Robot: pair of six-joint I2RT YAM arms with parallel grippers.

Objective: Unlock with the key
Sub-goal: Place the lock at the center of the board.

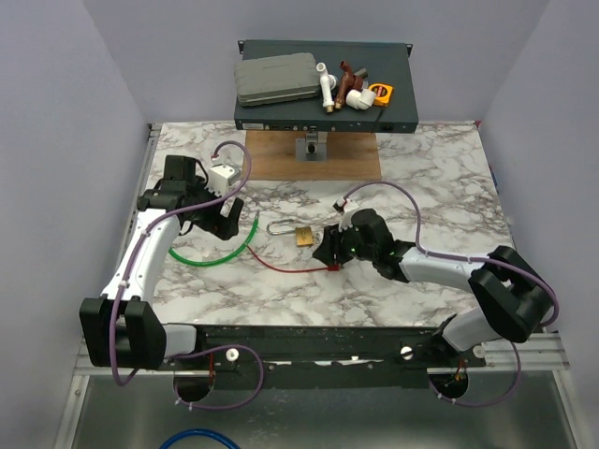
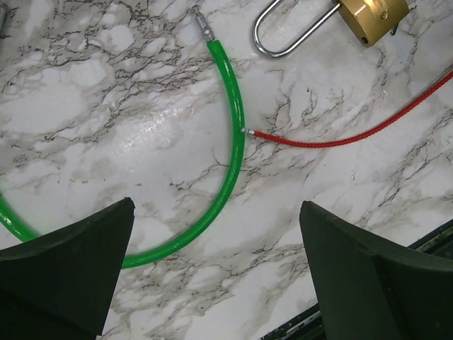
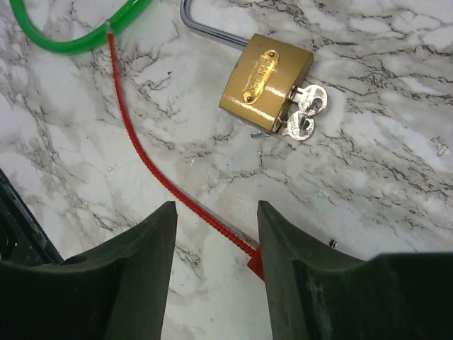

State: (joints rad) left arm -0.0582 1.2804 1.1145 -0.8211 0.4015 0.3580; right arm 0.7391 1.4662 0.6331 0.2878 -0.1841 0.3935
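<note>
A brass padlock [image 3: 265, 81] with a steel shackle [image 3: 205, 28] lies on the marble table, also seen in the top view [image 1: 303, 236] and the left wrist view [image 2: 371, 15]. Silver keys [image 3: 304, 117] sit at the padlock's bottom end, one of them in the keyhole. My right gripper [image 3: 216, 216] is open just short of the padlock, its jaws straddling a red cord [image 3: 152, 166]. My left gripper [image 2: 216, 212] is open and empty above a green cable [image 2: 230, 152], left of the padlock.
A dark flat case [image 1: 323, 89] at the back holds a grey box, pipe fittings and a tape measure. A wooden board [image 1: 314, 154] with a metal fixture lies in front of it. The green cable [image 1: 220, 254] and red cord [image 1: 290, 268] curve across the table's middle.
</note>
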